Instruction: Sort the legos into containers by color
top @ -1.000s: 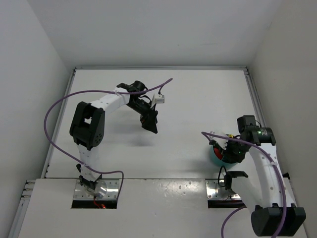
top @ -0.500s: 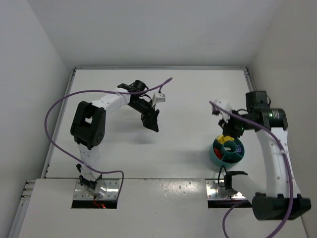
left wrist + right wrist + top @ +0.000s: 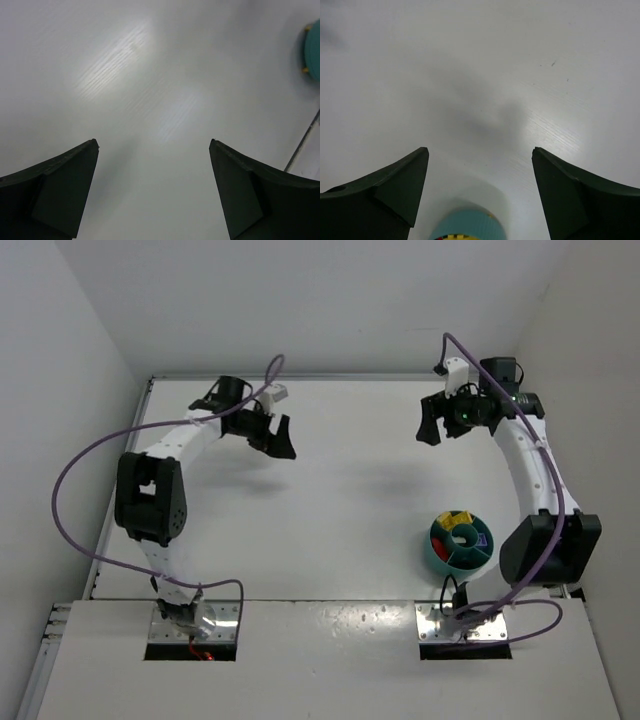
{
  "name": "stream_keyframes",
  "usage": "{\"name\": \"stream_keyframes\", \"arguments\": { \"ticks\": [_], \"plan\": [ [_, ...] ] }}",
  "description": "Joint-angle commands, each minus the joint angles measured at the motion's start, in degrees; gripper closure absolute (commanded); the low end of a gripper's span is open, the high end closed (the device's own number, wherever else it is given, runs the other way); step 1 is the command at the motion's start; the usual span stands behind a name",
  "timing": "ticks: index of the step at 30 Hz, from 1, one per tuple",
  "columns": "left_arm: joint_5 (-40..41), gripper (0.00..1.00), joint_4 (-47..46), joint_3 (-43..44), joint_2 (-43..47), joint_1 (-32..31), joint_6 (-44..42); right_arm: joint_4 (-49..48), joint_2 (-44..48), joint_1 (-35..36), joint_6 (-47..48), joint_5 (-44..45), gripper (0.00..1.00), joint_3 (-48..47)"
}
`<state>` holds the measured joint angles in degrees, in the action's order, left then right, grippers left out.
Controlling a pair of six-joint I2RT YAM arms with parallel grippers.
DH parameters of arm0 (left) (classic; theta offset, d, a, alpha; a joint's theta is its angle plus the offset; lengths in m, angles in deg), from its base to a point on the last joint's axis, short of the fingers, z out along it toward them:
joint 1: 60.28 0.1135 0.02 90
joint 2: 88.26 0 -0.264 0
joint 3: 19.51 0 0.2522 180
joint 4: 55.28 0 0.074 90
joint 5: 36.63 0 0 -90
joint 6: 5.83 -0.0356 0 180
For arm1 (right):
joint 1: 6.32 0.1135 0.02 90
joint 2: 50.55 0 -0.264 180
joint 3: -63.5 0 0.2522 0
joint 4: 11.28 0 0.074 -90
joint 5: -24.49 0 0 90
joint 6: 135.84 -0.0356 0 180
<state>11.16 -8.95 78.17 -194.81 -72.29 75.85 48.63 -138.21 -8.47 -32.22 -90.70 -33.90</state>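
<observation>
Bowl (image 3: pixel 434 556) holding legos (image 3: pixel 458 521) sits well apart from right tool (image 3: pixel 431 429).

Right gripper (image 3: pixel 432 428) has swung from the bowl (image 3: pixel 433 552), lower right, to upper right, jaws now apart; left gripper (image 3: pixel 282 440) shifted upper left.

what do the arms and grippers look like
The left arm and right arm have white links and bulky black joints, and a purple cable loops along each. The left gripper and right gripper each have two dark, wedge-shaped fingers.
</observation>
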Motion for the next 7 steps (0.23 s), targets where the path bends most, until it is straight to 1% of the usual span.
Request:
{"name": "stream_keyframes", "arguments": {
  "ticks": [1, 5, 7],
  "plan": [
    [1.6, 0.01, -2.8, -2.4, 4.6, 5.0, 5.2, -9.6, -0.8, -0.4, -9.1, 2.0, 0.15, 2.0],
    [2.8, 0.01, -3.5, -6.2, 7.0, 10.2, 5.9, -12.5, -1.4, -1.4, -11.6, 2.1, 0.14, 4.6],
    [2.2, 0.01, -4.0, -8.5, 9.2, 11.9, 4.6, -13.8, -1.4, -1.5, -12.8, 0.8, 0.14, 6.0]
  ]
}}
